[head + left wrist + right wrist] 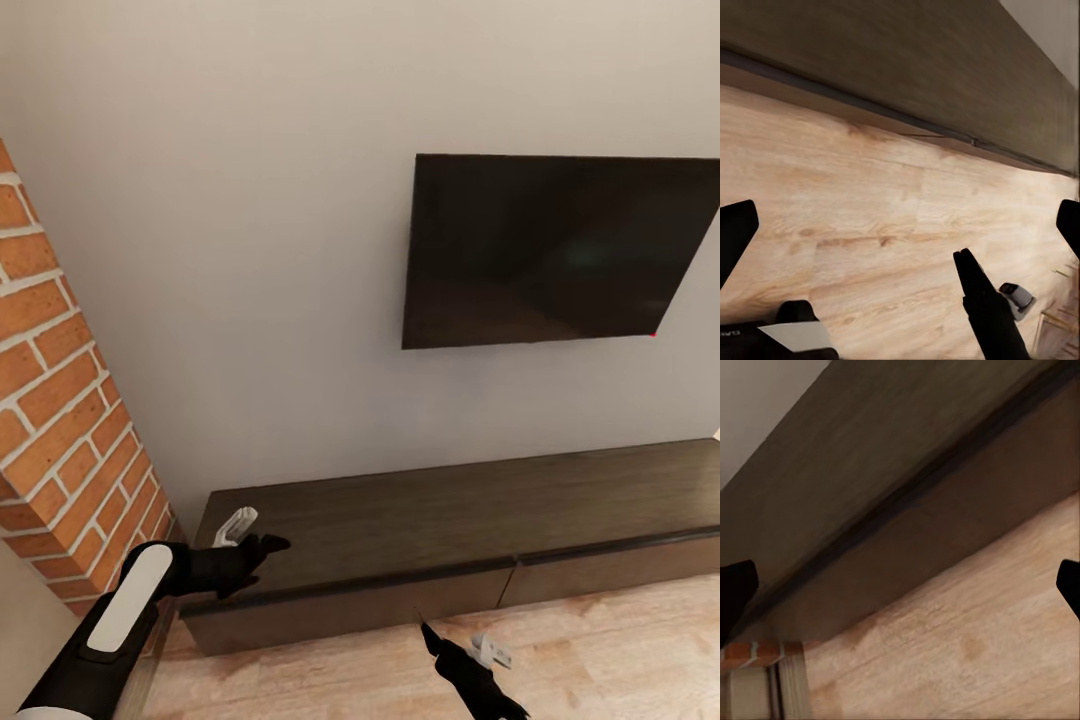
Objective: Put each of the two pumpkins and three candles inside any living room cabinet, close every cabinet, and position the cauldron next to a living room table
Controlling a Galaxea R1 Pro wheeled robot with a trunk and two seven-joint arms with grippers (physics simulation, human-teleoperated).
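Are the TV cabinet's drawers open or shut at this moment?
Shut. In the head view both drawer fronts of the cabinet sit flush under its top, with no pale interior showing.

The left arm (120,610) is showing a glossy black shell with a long white panel along its forearm, ending in black gripper fingers (262,546) beside a pale grey bracket. The right gripper (465,670) is showing matte black, tapered fingers and a small grey-white block.
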